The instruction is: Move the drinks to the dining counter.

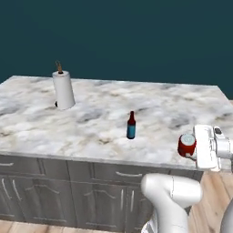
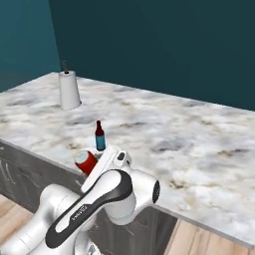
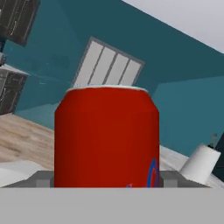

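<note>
Soda can (image 3: pixel 106 138) sits gripped between pincer (image 1: pixel 193 146) jaws.

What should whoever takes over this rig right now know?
Gripper: jaws closed on the red soda can, held at the near edge of the dining counter, not yet set down.
Dark bottle: upright on the counter, done.
Paper-towel roll: far left, leave it.
Left: place the can on the marble and release.
</note>
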